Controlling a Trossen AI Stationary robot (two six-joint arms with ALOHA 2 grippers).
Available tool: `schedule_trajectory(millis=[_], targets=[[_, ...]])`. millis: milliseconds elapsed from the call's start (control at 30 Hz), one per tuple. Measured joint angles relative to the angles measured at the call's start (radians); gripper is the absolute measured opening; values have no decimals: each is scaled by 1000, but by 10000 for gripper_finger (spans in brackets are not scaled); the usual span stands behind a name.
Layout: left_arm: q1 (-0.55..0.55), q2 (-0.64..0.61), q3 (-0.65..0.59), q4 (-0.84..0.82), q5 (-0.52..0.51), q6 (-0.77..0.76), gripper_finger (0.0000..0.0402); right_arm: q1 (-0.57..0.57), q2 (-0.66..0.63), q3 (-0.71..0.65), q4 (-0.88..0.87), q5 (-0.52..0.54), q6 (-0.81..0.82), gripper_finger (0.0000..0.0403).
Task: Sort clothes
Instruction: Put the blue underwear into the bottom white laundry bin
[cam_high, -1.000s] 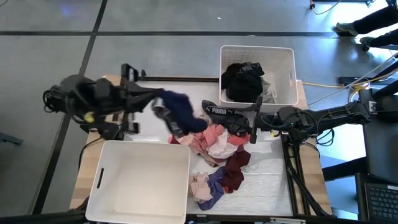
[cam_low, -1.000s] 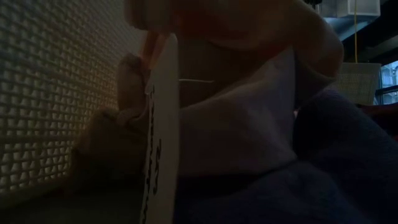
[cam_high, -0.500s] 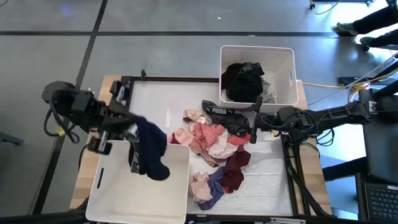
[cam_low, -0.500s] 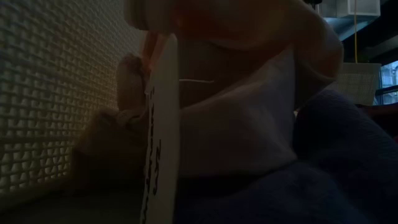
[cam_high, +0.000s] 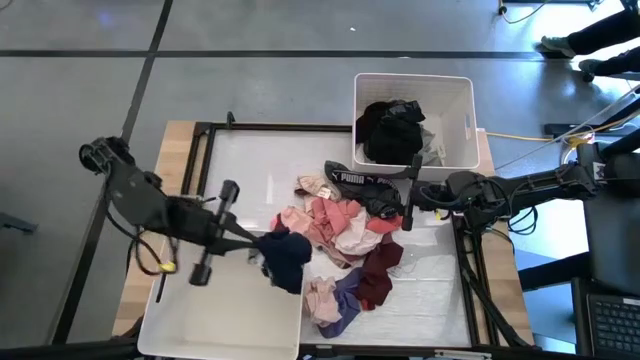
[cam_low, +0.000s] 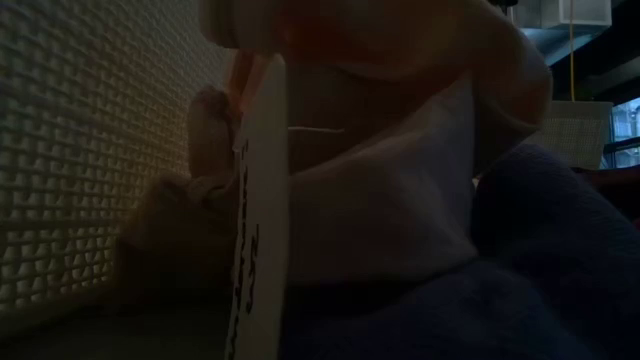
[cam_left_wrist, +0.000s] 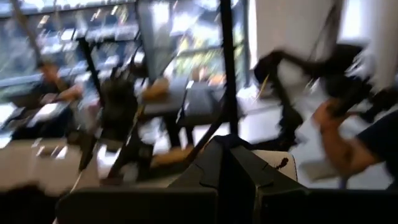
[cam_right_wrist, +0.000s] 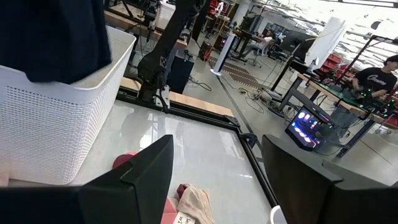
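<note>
Fingers of the left gripper (cam_high: 262, 245) pinch a navy garment (cam_high: 285, 259), which hangs over the inner rim of the near white bin (cam_high: 190, 318), half above the tabletop (cam_high: 260, 175) and half above the bin. We judge the chief risk to be a release here: the cloth could slide down the outside wall and rejoin the heap of pink, maroon and purple clothes (cam_high: 345, 245) just beside it. A trailing fold could also catch the rim and tug the bin. The right gripper (cam_high: 404, 205) waits at the far side of the heap with its fingers spread, near the black Puma garment (cam_high: 362, 183); the far bin (cam_high: 460, 95) already holds dark clothes (cam_high: 392, 130).
</note>
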Motion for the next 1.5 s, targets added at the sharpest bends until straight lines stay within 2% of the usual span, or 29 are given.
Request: schedule_trajectory(millis=[233, 533, 633, 1000, 1167, 1500], targets=[[1, 48, 0, -228, -170, -149, 8, 0, 0, 0, 0, 0, 0, 244], [1, 59, -39, -523, -184, -497, 8, 0, 1, 0, -9, 0, 0, 244], [1, 59, -66, -560, -185, -582, 8, 0, 1, 0, -11, 0, 0, 244], [11, 60, -236, -501, -183, -650, 10, 0, 1, 0, -12, 0, 2, 244], [56, 59, -259, -491, -205, -650, 46, 0, 1, 0, -13, -1, 3, 244], [228, 59, -255, -464, -205, -562, 166, 0, 1, 0, -13, -1, 4, 244]])
